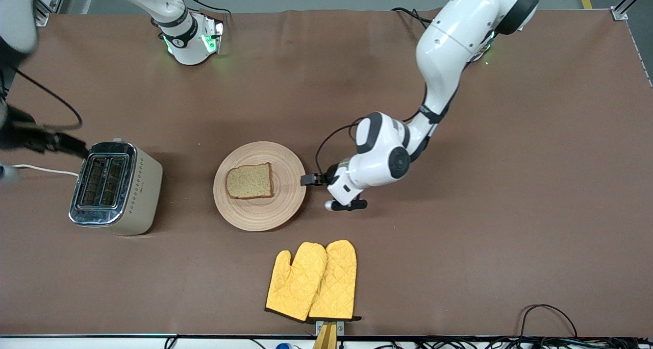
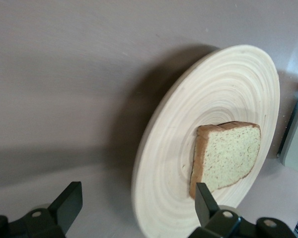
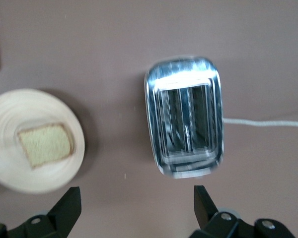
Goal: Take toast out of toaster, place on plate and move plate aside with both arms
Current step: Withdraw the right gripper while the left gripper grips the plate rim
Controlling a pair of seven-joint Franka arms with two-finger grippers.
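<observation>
Take the plate (image 1: 285,206), stiff and light, by its rim; left gripper (image 1: 312,179) beside it and right gripper (image 3: 134,206) over the toaster (image 1: 133,185) both gape empty.

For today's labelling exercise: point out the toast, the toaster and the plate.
toast (image 1: 249,181), front view, middle of the slice
toaster (image 1: 101,181), front view, chrome top between the slots
plate (image 1: 285,206), front view, bare grooved rim

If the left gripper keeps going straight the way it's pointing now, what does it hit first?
Most likely the rim of the plate. The left gripper, open, sits low beside the plate at the left arm's end and points at it. The toast lies further in, toward the middle.
</observation>
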